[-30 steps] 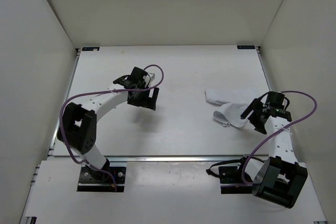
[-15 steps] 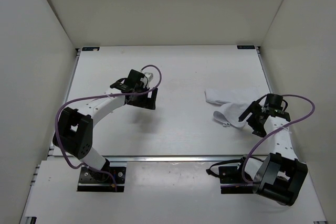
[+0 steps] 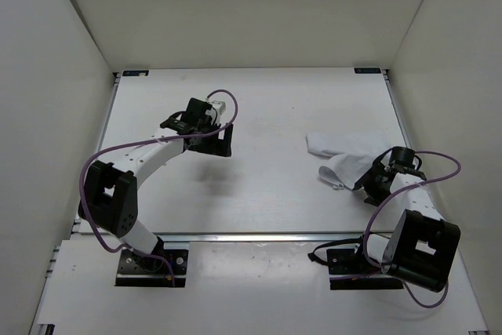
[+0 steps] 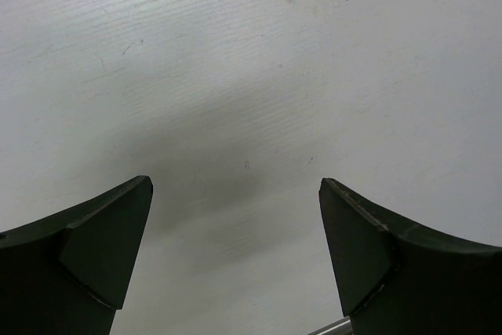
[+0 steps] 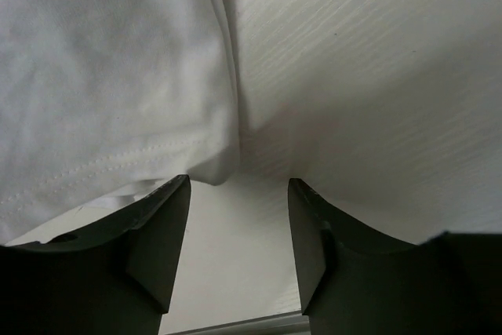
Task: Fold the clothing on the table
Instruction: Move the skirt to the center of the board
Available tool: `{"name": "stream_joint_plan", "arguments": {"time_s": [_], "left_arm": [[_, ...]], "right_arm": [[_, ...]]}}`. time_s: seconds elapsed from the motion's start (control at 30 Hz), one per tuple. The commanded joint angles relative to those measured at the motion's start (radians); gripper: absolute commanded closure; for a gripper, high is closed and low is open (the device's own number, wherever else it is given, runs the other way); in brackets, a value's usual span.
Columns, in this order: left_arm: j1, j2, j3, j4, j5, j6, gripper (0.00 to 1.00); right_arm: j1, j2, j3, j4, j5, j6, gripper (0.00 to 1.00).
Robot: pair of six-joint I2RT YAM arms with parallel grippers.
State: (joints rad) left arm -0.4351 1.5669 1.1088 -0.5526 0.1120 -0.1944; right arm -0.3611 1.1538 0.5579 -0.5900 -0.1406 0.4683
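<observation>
Right gripper sits at the near corner of the clothing, jaws partly apart, nothing pinched yet; it runs off far-left. Left gripper, spread wide, is well away.

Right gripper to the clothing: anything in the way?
Nothing visible. The right gripper is at the near corner of the clothing, jaws apart, with the fabric's corner right at the mouth of the gap. Only bare table lies beside it.
</observation>
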Motion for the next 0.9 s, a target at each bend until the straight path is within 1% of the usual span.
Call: {"name": "stream_joint_plan", "arguments": {"time_s": [0.0, 0.07, 0.2, 0.23, 0.27, 0.3, 0.33, 0.37, 0.4, 0.47, 0.5, 0.6, 0.67, 0.7, 0.77, 0.8, 0.87], "left_arm": [[0.002, -0.024, 0.039, -0.004, 0.028, 0.009, 0.02], [0.001, -0.016, 0.04, 0.011, 0.037, 0.006, 0.01], [-0.002, -0.013, 0.049, 0.022, 0.046, -0.002, 0.01], [-0.002, -0.01, 0.043, 0.022, 0.048, 0.0, 0.02], [-0.001, -0.014, 0.04, 0.031, 0.052, -0.008, 0.01], [-0.001, -0.013, 0.037, 0.029, 0.061, -0.01, 0.02], [-0.001, -0.016, 0.025, 0.031, 0.067, -0.013, 0.01], [-0.001, -0.018, 0.019, 0.036, 0.081, -0.013, 0.01], [-0.002, -0.018, 0.017, 0.046, 0.095, -0.017, 0.01], [0.001, -0.022, -0.006, 0.054, 0.114, -0.022, 0.01], [-0.004, -0.024, -0.007, 0.062, 0.127, -0.016, 0.01], [0.004, -0.031, -0.035, 0.098, 0.175, -0.027, 0.01], [0.018, -0.034, -0.041, 0.108, 0.21, -0.025, 0.01], [0.024, -0.034, -0.037, 0.106, 0.209, -0.025, 0.02], [0.022, -0.039, -0.027, 0.097, 0.195, -0.019, 0.02], [0.03, -0.05, -0.017, 0.085, 0.175, -0.014, 0.01], [0.042, -0.073, -0.003, 0.06, 0.14, -0.008, 0.01]], "right_arm": [[0.005, 0.018, -0.001, 0.078, -0.013, 0.018, 0.52], [0.011, 0.03, -0.007, 0.096, -0.016, 0.02, 0.59], [0.034, 0.05, 0.0, 0.11, 0.019, 0.013, 0.63], [0.03, 0.053, 0.003, 0.111, 0.024, 0.007, 0.65], [0.031, 0.058, 0.008, 0.125, 0.022, -0.002, 0.71], [0.024, 0.067, 0.007, 0.133, 0.016, -0.005, 0.81], [0.028, 0.075, 0.014, 0.127, 0.018, -0.005, 0.86], [0.028, 0.08, 0.017, 0.137, 0.027, -0.017, 0.95], [0.037, 0.101, 0.023, 0.14, 0.021, -0.023, 0.99], [0.076, 0.11, 0.078, 0.139, 0.023, -0.072, 1.0], [0.114, 0.112, 0.094, 0.144, 0.012, -0.095, 1.0], [0.214, 0.135, 0.206, 0.137, -0.059, -0.145, 1.0], [0.318, 0.155, 0.296, 0.139, -0.115, -0.167, 1.0], [0.35, 0.152, 0.316, 0.14, -0.12, -0.162, 1.0], [0.457, 0.153, 0.396, 0.156, -0.206, -0.166, 1.0], [0.48, 0.152, 0.43, 0.163, -0.233, -0.172, 1.0], [0.606, 0.152, 0.495, 0.165, -0.255, -0.193, 1.0]]}}
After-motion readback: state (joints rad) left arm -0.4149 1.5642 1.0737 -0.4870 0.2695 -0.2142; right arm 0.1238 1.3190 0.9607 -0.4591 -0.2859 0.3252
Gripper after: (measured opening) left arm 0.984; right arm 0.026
